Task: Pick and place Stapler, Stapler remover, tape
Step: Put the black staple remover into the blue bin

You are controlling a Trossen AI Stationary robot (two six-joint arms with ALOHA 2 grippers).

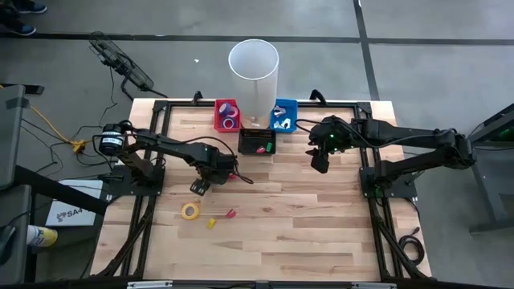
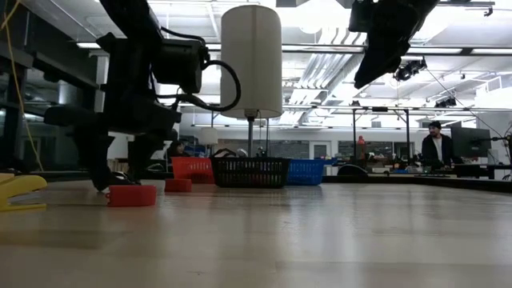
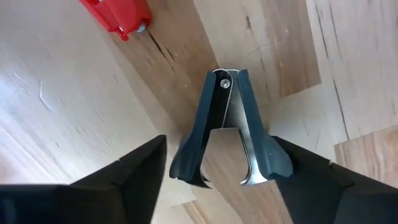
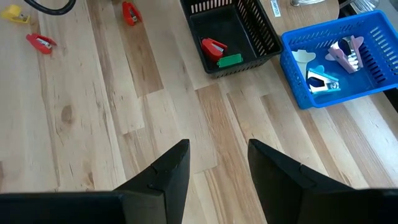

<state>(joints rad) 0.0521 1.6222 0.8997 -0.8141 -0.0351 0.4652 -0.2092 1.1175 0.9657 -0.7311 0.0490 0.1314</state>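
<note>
Hovering low over the worktop's [image 1: 265, 233] left half, the left gripper [image 1: 197, 187] has its fingers [image 3: 124, 180] spread wide on either side of a dark staple remover [image 3: 227, 134] without touching it. The remover lies flat on the wood between them, its long axis running away from the wrist camera, riveted hinge end farthest off and the two curved jaws opening back toward the gripper. A red stapler [image 3: 118, 14] lies near it on the planks.

Closer to the front edge sit a yellow tape roll [image 1: 190, 211], a small yellow stapler [image 1: 211, 223] and a second red stapler [image 1: 230, 213], all apart from one another.

Along the back edge stand three baskets: a red one [image 1: 218, 119] holding tape rolls, a black one [image 4: 255, 34] with a red stapler [image 4: 213, 46] and a green object inside, and a blue one [image 4: 373, 74] with staple removers. A tall white cylinder [image 1: 254, 76] rises behind the black basket.

The right gripper [image 1: 320, 164] hangs above the wood in front of the blue basket, fingers [image 4: 168, 174] parted and holding nothing.

The worktop is pale butcher-block wood on a black frame. Beyond it is a large room with ceiling lights, where a person [image 2: 436, 148] stands far off.
</note>
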